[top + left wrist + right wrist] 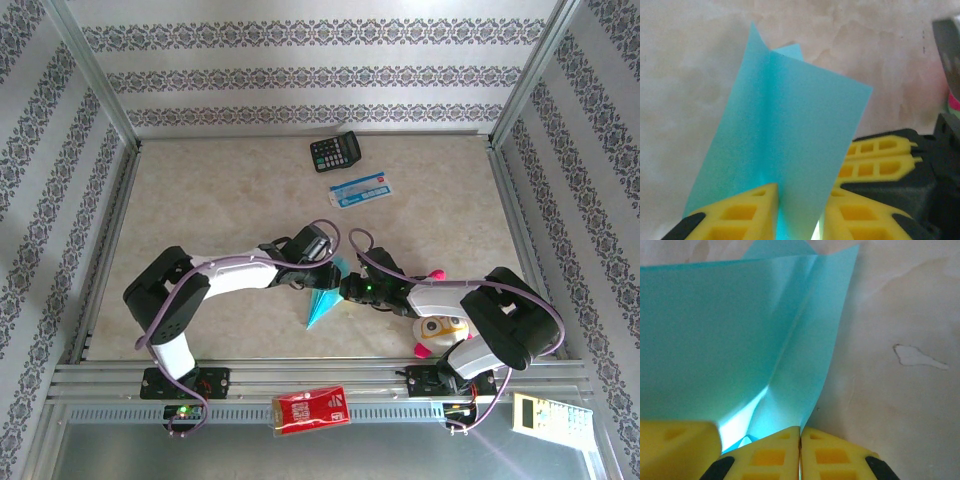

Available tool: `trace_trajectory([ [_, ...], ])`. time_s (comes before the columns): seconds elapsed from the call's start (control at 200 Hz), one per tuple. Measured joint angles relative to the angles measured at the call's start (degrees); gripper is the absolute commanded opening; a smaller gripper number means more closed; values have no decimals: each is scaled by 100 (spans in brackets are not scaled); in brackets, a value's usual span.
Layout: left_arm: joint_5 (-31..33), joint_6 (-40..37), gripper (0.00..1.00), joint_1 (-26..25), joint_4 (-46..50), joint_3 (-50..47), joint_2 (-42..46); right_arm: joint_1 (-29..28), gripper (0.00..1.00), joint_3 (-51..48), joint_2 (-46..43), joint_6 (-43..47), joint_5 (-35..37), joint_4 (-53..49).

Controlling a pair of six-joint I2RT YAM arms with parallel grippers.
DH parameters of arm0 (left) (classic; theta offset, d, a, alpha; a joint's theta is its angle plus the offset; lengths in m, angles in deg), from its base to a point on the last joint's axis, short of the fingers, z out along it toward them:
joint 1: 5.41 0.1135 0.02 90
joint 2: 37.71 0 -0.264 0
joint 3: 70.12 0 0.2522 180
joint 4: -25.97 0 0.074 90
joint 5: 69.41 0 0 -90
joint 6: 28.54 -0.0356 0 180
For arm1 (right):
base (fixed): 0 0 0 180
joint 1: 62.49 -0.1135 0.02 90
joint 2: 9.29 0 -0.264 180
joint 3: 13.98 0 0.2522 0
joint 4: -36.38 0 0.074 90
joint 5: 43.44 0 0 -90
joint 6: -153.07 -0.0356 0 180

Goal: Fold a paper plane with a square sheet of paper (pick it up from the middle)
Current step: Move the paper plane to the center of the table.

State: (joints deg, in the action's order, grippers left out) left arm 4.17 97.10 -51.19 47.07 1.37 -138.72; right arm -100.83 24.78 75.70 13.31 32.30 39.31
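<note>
The left gripper point(326, 266) reaches over the middle of the table point(200, 200). Its yellow fingers point(740, 215) stand a little apart with turquoise paper running between them; whether they press it I cannot tell. The paper plane point(323, 303), a slim folded triangle, is between the two grippers, its tip toward the near edge. Just right of it, the right gripper point(346, 288) has its fingers closed together on the paper's edge. By the far edge lie a black calculator point(335, 152) and a blue-and-white card point(361, 190). Toward the near right corner is a white-and-pink toy point(438, 328).
</note>
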Motion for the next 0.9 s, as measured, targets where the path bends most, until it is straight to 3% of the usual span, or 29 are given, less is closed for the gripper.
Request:
trace_trajectory([
  [0.15,50,-90,23,2,109,214,-271,50,16,-28,-28,0,-35,37],
  [0.465,289,-225,7,125,452,476,-352,380,33,-81,-299,-70,-260,31],
  [0.899,1082,-577,7,1095,1150,903,-378,1307,39,-214,-1152,26,-896,70],
])
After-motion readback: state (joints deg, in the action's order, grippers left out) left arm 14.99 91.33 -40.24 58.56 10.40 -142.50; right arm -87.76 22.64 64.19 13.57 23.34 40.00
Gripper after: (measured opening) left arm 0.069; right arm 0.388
